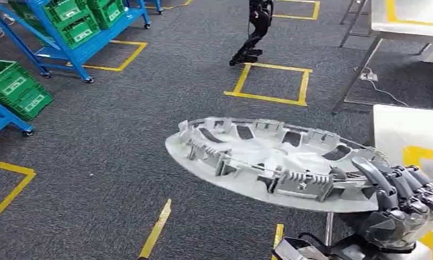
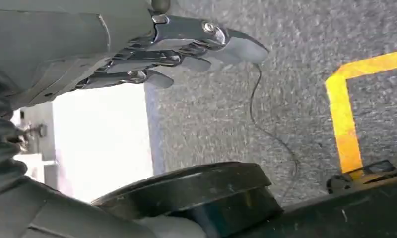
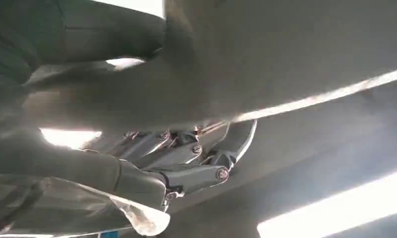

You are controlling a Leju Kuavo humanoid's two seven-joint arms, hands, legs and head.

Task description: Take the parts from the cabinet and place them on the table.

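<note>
One wide, round grey plastic wheel cover [image 1: 268,162] is held at its right near rim by the right hand [image 1: 404,208]; light, stiff, rim grip suits. Left hand [image 2: 186,47] hangs empty, fingers straight.

The right hand [image 1: 404,208] is cut off by the head view's right and bottom edges, and its palm is hidden under the hubcap [image 1: 274,162] it grips at the rim. In the right wrist view the hubcap [image 3: 286,54] is a blurred grey mass that covers the fingers' [image 3: 186,158] tips. The table [image 1: 406,141] runs off the right edge. The blue rack [image 1: 68,32] and green crates [image 1: 17,89] are cropped at the top and left edges. The labels on the crates are too small to read. In the left wrist view, the left hand [image 2: 137,54] is partly cropped at the top edge.
</note>
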